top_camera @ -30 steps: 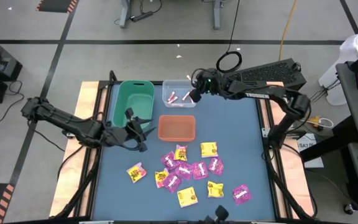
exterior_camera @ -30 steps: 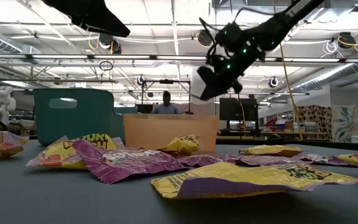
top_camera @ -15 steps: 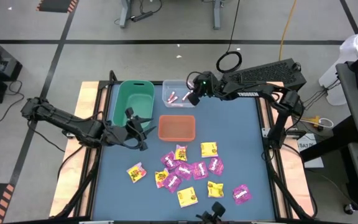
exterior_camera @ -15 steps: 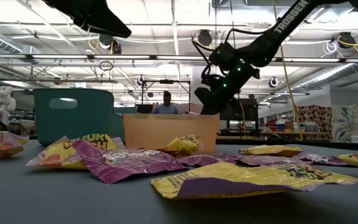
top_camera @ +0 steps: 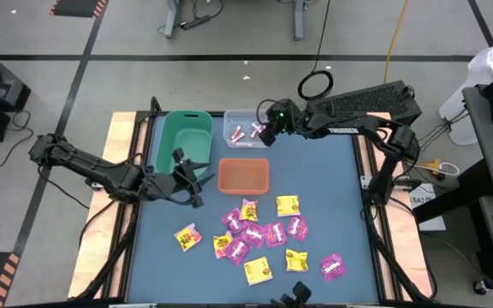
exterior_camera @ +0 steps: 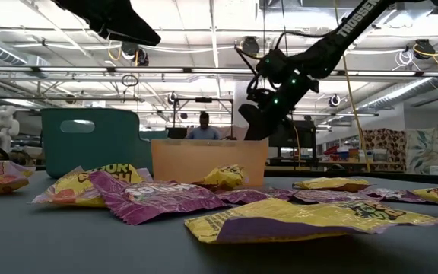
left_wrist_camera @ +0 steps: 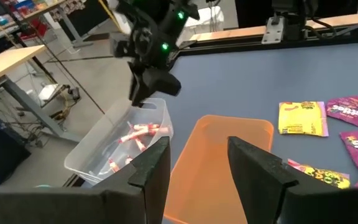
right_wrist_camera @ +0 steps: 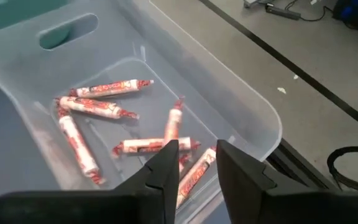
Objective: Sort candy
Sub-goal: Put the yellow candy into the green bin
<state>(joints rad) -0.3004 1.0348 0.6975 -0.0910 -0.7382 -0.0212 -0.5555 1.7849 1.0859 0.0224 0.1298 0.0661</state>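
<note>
Candy sticks (right_wrist_camera: 98,88) in the clear bin (right_wrist_camera: 241,112), under right claw (right_wrist_camera: 194,163).

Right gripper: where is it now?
In the high view, the right gripper hangs open over the clear plastic bin of pale pink sticks, beside the green bin.

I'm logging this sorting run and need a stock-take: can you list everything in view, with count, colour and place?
green bin: one, green, far left of the mat, looks empty
clear bin: one, clear, far edge, between the green bin and the right arm
stick candies: about seven, pale pink-white, in the clear bin
orange bin: one, orange, mid-mat, looks empty
yellow packets: about six, yellow, loose on the near mat
magenta packets: about seven, magenta-pink, mixed among the yellow ones
person: one, beyond the table
left gripper: dark, jaws open, beside the orange bin
right gripper: dark, jaws apart, empty, over the clear bin
</note>
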